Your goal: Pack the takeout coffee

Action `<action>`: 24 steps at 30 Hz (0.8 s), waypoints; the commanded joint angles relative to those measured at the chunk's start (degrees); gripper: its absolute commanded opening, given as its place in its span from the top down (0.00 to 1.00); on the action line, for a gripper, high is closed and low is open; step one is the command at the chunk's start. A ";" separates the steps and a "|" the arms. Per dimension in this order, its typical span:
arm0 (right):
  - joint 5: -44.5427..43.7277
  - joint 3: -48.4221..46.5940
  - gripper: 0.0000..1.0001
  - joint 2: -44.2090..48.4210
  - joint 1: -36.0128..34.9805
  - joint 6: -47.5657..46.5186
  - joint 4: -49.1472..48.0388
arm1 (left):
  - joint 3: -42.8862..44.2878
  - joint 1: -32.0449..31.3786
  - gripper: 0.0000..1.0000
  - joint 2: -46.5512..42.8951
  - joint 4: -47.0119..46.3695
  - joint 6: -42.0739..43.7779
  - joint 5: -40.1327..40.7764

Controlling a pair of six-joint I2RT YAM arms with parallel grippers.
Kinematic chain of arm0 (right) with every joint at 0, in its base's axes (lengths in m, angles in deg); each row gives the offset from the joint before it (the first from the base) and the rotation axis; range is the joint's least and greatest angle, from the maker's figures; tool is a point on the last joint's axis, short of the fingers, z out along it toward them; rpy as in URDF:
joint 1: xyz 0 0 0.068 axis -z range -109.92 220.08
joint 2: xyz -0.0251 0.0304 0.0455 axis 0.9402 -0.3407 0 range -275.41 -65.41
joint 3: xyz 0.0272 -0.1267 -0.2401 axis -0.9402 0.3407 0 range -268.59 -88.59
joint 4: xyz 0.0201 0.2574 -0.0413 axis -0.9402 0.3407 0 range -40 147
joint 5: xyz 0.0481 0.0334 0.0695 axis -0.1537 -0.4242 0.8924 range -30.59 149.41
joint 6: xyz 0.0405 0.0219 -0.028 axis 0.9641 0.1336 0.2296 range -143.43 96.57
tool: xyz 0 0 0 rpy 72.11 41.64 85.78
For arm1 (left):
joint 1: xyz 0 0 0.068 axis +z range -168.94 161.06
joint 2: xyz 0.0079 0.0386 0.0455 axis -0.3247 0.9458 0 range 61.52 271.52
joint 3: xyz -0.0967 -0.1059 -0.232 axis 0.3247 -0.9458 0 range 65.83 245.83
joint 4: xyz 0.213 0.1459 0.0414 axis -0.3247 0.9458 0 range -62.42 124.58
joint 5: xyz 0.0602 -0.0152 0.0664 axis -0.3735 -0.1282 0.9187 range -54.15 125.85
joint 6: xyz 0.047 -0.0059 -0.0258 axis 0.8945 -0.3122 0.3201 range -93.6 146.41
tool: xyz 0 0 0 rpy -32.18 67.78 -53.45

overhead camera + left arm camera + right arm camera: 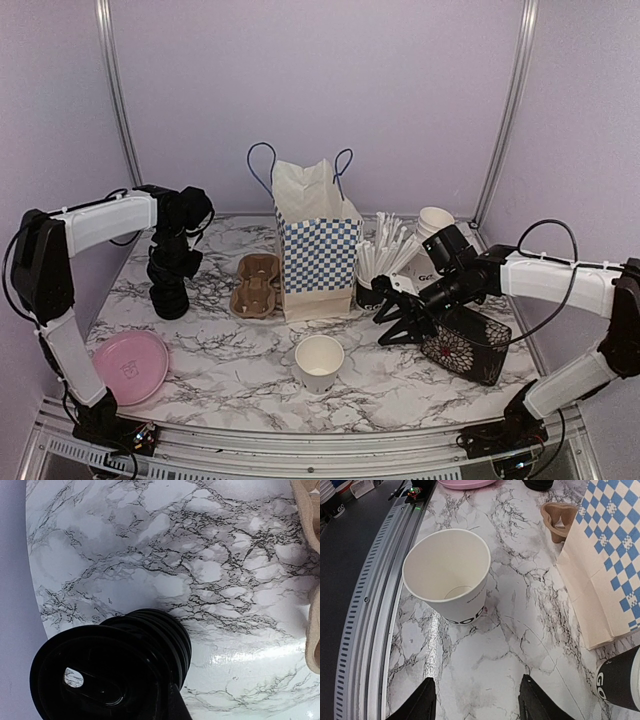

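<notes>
A white paper cup [319,361] with black lettering stands open and lidless near the table's front middle; it also shows in the right wrist view [446,575]. To its right my right gripper [396,322] hovers low over the marble, open and holding nothing [479,697]. The brown pulp carrier [256,283] lies left of the checked bag. At the back left my left gripper [170,265] holds a lid up above the stack of black lids [168,296]. In its wrist view the held lid [100,675] fills the lower left, with one dark finger [179,707] against its rim.
A blue-checked paper bag [316,245] stands in the middle. A black cup of white straws [372,288] and stacked white cups [435,222] are to its right, with a dark patterned box [468,345] under the right arm. A pink plate [130,365] lies front left.
</notes>
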 commanded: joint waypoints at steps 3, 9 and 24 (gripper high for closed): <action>-0.19 -0.92 0.45 -0.59 0.26 -0.66 0.86 | 2.91 -1.33 0.94 -4.45 3.06 -0.68 -2.69; -0.04 -1.04 0.45 -0.74 0.26 -0.59 1.02 | 5.11 -5.34 0.94 -5.04 3.01 -0.20 -10.95; 0.83 -2.34 0.45 -0.83 0.26 -0.02 1.96 | -8.96 -12.06 0.92 -13.05 -10.14 -2.34 -41.85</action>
